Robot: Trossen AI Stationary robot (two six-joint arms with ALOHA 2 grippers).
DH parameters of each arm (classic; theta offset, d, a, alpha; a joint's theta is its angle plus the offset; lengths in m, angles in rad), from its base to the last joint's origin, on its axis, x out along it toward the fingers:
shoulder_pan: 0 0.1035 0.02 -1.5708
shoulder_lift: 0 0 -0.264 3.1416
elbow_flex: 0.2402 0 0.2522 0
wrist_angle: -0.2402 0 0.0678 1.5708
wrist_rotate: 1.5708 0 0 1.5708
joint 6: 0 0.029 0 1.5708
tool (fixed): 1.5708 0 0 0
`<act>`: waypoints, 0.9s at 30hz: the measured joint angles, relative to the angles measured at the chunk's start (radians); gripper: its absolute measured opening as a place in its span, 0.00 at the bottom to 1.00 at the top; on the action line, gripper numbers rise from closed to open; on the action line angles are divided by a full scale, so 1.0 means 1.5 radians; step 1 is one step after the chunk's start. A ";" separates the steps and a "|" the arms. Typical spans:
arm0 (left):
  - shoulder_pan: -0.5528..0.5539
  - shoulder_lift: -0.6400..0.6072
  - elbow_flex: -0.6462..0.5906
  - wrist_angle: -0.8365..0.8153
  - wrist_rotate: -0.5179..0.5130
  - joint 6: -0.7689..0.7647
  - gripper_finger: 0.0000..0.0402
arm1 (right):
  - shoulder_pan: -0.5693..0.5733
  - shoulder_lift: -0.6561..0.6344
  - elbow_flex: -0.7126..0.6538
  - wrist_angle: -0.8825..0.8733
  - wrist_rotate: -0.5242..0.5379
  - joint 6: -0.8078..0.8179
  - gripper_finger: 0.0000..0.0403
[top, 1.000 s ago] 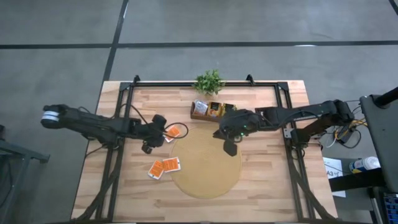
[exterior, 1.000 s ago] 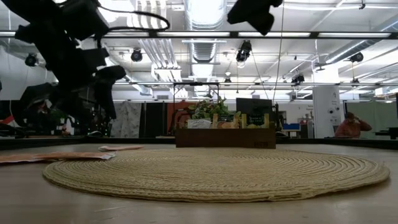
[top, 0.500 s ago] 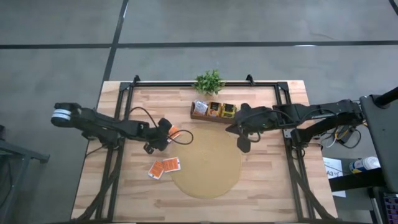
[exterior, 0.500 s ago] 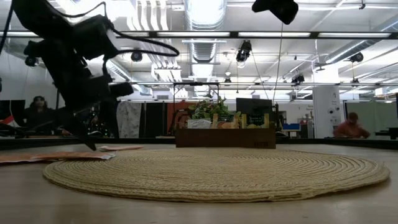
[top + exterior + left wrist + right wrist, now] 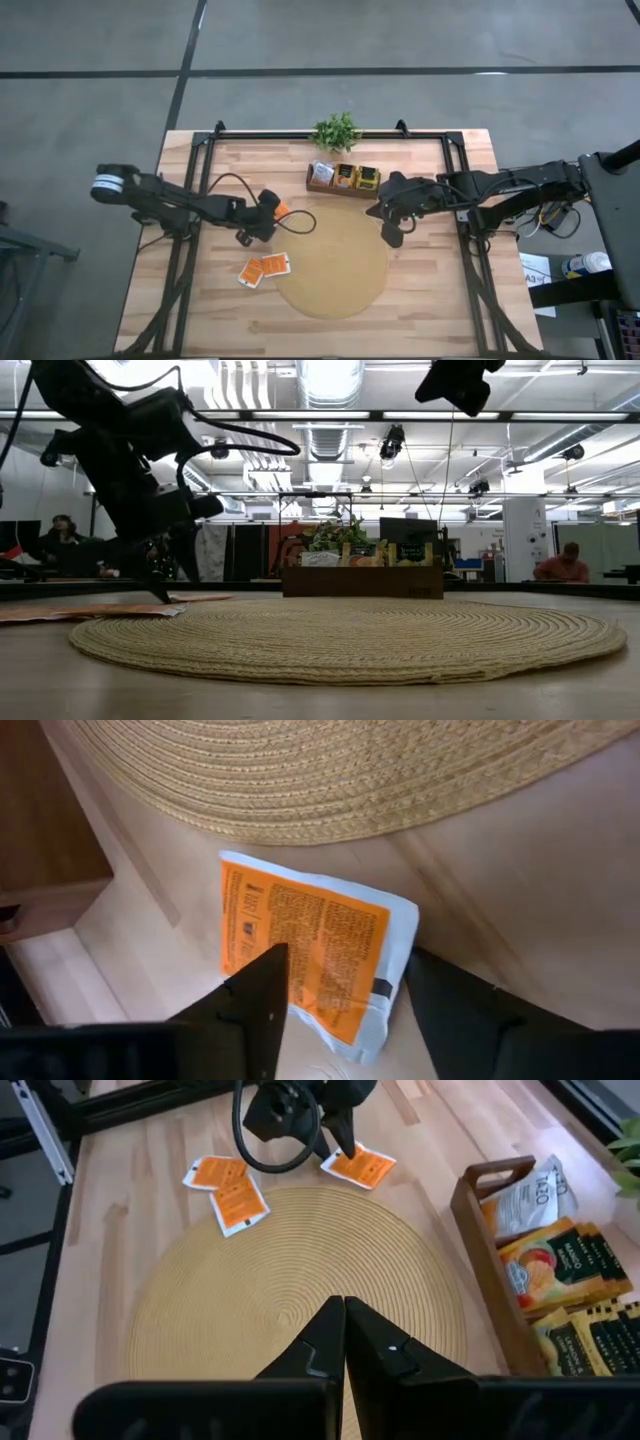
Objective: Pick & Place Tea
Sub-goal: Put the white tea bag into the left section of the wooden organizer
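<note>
An orange-red tea packet [image 5: 310, 945] with white edging lies flat on the wooden table, just off the far left rim of the round woven mat [image 5: 332, 262]. My left gripper [image 5: 345, 955] is open and low over it, one finger on each side; it is also in the high view [image 5: 268, 214] and the low view [image 5: 160, 585]. Two more orange packets [image 5: 264, 268] lie side by side nearer the front, left of the mat. My right gripper [image 5: 344, 1325] is shut and empty, raised above the mat's far right part [image 5: 392, 235]. My left gripper comes at the packet slanting down from the table's left, its fingers [image 5: 255, 1005] straddling the packet's near edge [image 5: 335, 1020]. The packet lies flat on the table. Whether the fingertips touch the packet or the table, I cannot tell.
A wooden tray [image 5: 343, 178] stands behind the mat with several yellow and white tea packets upright in it [image 5: 560, 1280]. A small green plant [image 5: 336, 130] sits at the far edge. Black frame rails run along the table's left, right and far sides.
My left gripper has gone down and toward the table's right, ending low over the orange packet by the mat's rim, and its wrist has rolled somewhat. My right gripper has drawn back toward the table's right edge, staying high.
</note>
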 joint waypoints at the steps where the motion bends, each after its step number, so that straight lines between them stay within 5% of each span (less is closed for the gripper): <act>1: 0.000 0.004 0.001 0.000 0.000 0.000 0.47 | 0.000 0.000 -0.003 0.002 0.000 0.001 0.02; 14: 0.000 0.050 0.028 -0.010 0.003 -0.028 0.03 | 0.003 -0.003 0.014 0.004 0.000 -0.013 0.02; 27: 0.001 0.049 0.113 -0.054 -0.026 -0.068 0.00 | 0.003 -0.042 0.013 0.001 0.011 -0.038 0.02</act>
